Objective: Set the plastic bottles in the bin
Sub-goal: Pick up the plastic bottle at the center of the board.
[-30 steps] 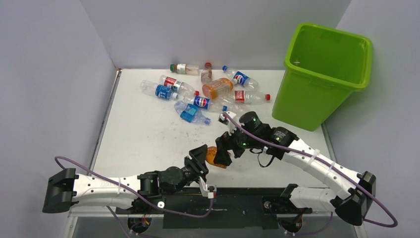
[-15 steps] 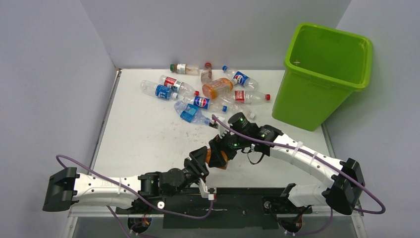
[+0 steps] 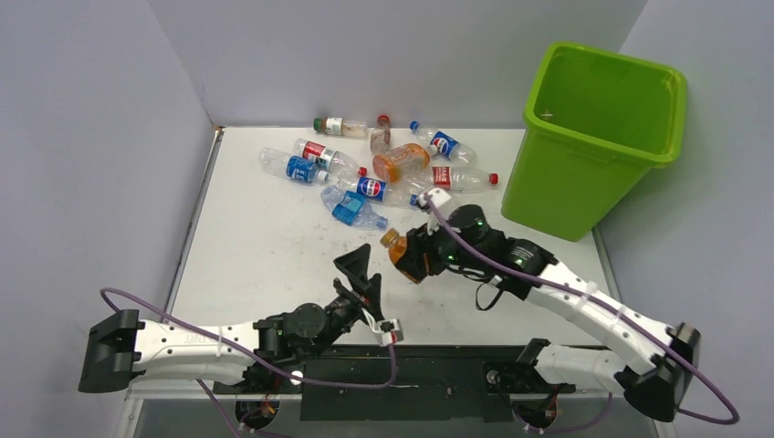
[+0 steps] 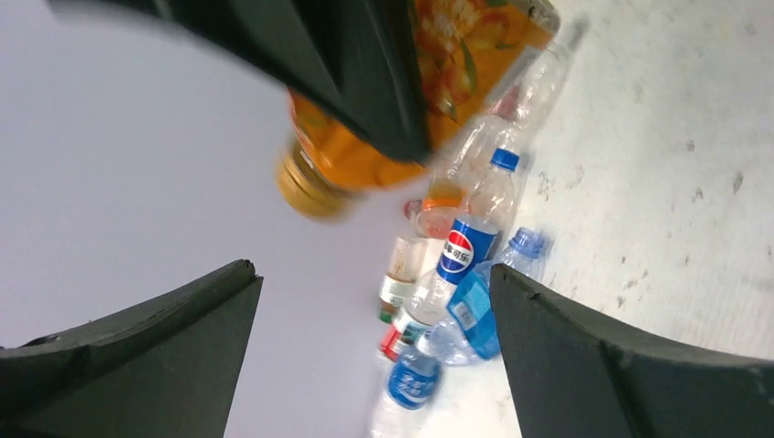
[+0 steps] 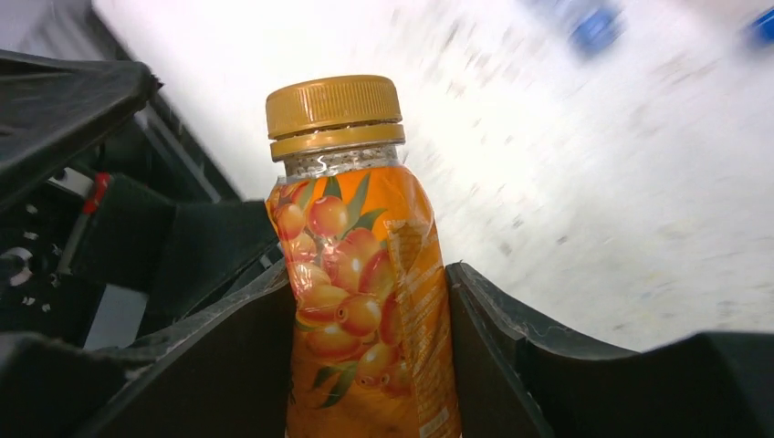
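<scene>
- Left gripper (image 3: 362,276): jaws apart, empty; opened and raised slightly within the last half second.
- Orange bottle: clamped in right gripper (image 3: 418,257), lifted clear of the table (image 3: 274,246) (cap toward 10 o'clock overhead).
- Handover judged complete.
- Carry to bin (image 3: 559,187), at 2 o'clock, outstanding.

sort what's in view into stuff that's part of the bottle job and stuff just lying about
Part of the job:
- orange bottle, clamped in the right gripper
- loose bottles piled at the far side of the table
- green bin, far right

Just there:
- left gripper, open, holding nothing
- grey walls
No other loose items show.
</scene>
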Robot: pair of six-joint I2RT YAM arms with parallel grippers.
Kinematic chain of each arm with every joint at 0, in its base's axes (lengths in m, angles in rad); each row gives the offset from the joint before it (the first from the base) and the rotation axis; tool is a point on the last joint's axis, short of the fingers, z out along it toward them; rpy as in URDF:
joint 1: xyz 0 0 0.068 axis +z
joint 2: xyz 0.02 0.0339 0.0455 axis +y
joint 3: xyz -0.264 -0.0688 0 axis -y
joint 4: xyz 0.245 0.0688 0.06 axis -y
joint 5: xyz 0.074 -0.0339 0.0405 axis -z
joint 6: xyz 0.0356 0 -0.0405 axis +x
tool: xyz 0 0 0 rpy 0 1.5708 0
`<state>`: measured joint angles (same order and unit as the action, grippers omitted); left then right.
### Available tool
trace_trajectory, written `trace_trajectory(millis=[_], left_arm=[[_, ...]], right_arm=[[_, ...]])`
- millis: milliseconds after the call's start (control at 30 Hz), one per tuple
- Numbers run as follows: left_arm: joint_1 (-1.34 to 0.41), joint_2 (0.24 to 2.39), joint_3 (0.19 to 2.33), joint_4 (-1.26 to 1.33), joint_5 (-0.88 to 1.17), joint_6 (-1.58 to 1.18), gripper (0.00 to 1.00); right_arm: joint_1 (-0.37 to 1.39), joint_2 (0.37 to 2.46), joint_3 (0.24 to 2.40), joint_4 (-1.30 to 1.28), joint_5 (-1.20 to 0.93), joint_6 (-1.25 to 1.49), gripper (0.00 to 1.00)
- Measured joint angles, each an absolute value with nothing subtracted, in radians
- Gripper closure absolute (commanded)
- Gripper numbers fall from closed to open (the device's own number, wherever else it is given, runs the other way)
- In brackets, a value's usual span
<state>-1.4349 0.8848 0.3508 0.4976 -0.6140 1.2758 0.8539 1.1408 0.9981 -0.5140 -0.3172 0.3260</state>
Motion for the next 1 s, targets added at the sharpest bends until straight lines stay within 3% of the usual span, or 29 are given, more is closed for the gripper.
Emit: trace_trajectory(millis=[167, 300, 467, 700, 1000], left_arm=[[-1.35, 0.824, 0.44, 0.479, -0.62, 0.965, 0.04], [-1.187, 0.751, 0.627, 0.3, -0.374, 0.535, 0.04], [-0.983, 0.772, 0.762, 0.282, -0.015, 0.101, 0.04], [-0.819, 0.95, 0.759, 0.385, 0.462, -0.3, 0.04], [-0.808, 0.977, 0.735, 0.488, 0.664, -0.477, 0.04]], right_arm=[[0.846, 0.914, 0.942, -0.26, -0.113, 0.378, 0.95], [0.845, 0.775, 0.782, 0.082, -0.035, 0.448, 0.95], [0.845, 0.801, 0.664, 0.388, -0.012, 0.538, 0.95], [0.845, 0.874, 0.553, 0.702, -0.056, 0.67, 0.95], [0.845, 0.894, 0.51, 0.931, -0.103, 0.753, 0.95]])
